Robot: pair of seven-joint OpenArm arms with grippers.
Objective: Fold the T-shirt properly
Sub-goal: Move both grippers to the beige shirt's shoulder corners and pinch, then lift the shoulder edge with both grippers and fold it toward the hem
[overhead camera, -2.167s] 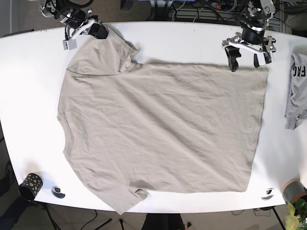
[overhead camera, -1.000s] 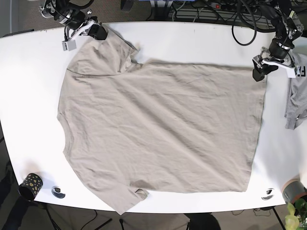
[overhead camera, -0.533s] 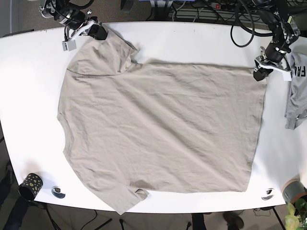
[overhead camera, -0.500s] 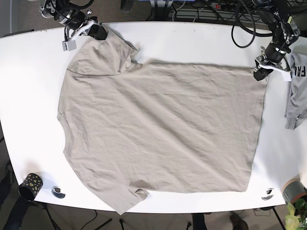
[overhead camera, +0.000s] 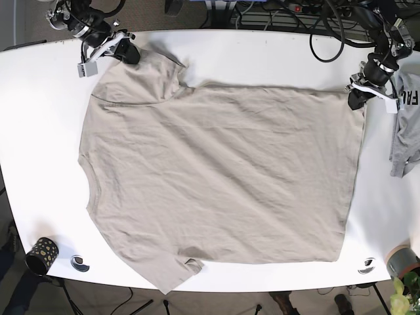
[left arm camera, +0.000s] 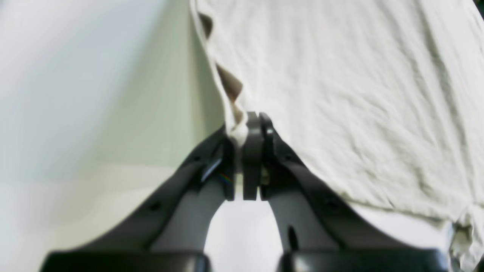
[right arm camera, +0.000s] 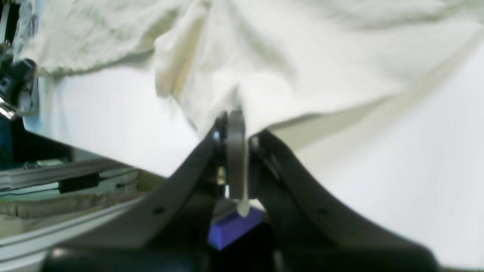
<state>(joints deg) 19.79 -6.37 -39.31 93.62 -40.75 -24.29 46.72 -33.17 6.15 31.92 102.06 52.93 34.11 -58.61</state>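
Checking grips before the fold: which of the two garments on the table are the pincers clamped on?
The large beige T-shirt spread flat mid-table, pinched by both pincers; the grey garment at the edge lies untouched.

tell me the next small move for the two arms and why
Probably tug both pinched corners a little to smooth that far edge, then let go. The left tool is shut on the T-shirt at its hem corner, the right tool is shut on the sleeve end, and the shirt lies flat, not yet folded.
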